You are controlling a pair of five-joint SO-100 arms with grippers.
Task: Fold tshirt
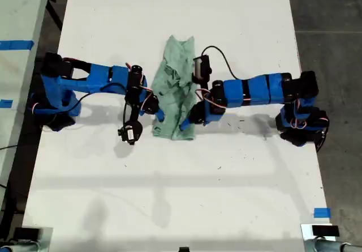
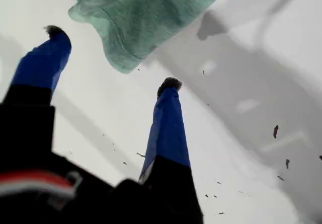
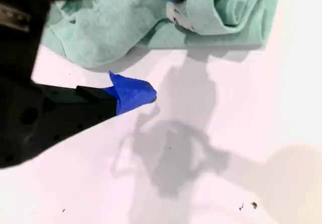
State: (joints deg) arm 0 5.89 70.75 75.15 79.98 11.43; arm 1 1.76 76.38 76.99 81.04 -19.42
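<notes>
Jaws of my first gripper [image 2: 111, 57] stand apart and empty above the white surface [image 2: 241, 133]. A corner of the tshirt [image 2: 141, 17] lies just beyond the tips. Jaws of my second gripper [image 3: 161, 40] stand apart, one tip by the bare surface, the other over the cloth. In the exterior view the tshirt lies bunched lengthwise at centre, running toward 12 o'clock. One arm [image 1: 96, 82] reaches it from 9 o'clock, another arm [image 1: 254, 90] from 3 o'clock.

Bare white tabletop [image 1: 169, 195] lies open around the crumpled pale mint-green cotton tshirt [image 1: 176, 90]; two blue arms flank it closely, crowding both sides.
</notes>
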